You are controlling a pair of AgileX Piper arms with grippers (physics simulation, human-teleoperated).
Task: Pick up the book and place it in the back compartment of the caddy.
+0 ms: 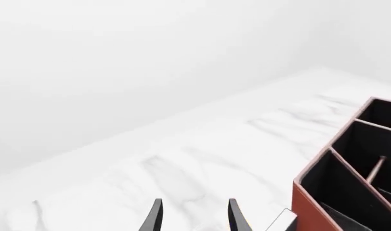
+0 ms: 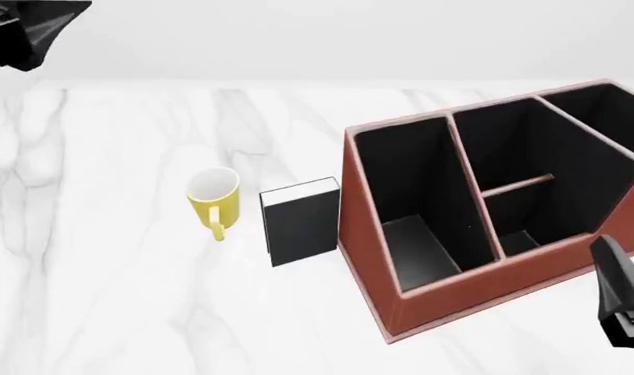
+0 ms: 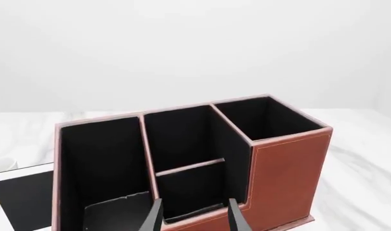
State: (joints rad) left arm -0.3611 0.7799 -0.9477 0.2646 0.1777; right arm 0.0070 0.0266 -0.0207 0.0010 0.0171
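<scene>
The book (image 2: 301, 225) stands upright on the marble table, black cover toward the camera and white page edges on top, between the mug and the caddy's left wall. The reddish-brown caddy (image 2: 361, 234) has black-lined cells, with the farthest cell (image 2: 600, 129) at the rear right. My left gripper (image 1: 195, 219) is open and empty above the table, left of the caddy (image 1: 305, 207). My right gripper (image 3: 195, 219) is open and empty just in front of the caddy (image 3: 285, 178), with the book (image 3: 22, 197) off to one side.
A yellow mug (image 2: 214, 200) stands left of the book, handle toward the camera. Part of the left arm (image 2: 26, 31) shows at the far left corner, and the right arm (image 2: 621, 293) is low at the near right beside the caddy.
</scene>
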